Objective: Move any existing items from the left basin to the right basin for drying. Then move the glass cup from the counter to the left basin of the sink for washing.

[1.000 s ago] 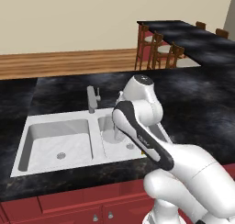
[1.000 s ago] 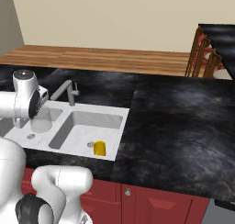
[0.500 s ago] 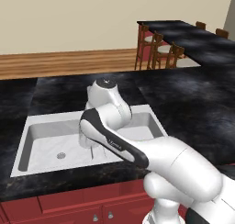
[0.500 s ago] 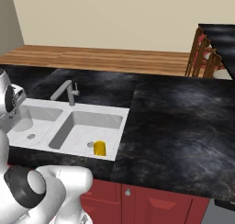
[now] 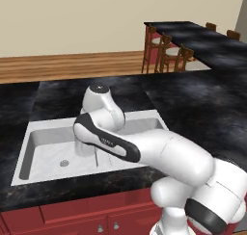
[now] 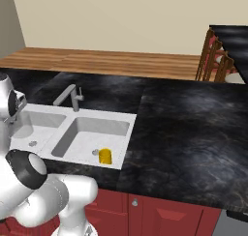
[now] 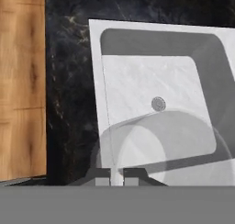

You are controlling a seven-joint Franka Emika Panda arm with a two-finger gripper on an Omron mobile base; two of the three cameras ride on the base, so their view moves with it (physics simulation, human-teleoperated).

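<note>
The glass cup (image 7: 160, 147) hangs see-through over the left basin (image 7: 137, 81), close to the round drain (image 7: 158, 103). My gripper (image 7: 117, 174) is shut on the cup's rim, with the thin wall between the two finger tips. From the right base view the glass cup (image 6: 22, 128) hangs under my hand above the left basin (image 6: 41, 121). A yellow cup (image 6: 105, 156) stands in the right basin (image 6: 97, 133) at its front edge. In the left base view my arm crosses the sink (image 5: 43, 133) and hides the divider.
The grey faucet (image 6: 68, 95) stands at the back centre of the sink. Black counter (image 6: 184, 128) spreads to the right and behind. Wooden stools (image 5: 166, 56) and a bar top stand far back. Wood floor (image 7: 20, 81) lies beyond the counter.
The arm has swung left from above the right basin to above the left basin, carrying the glass cup with it. The yellow cup has stayed in place.
</note>
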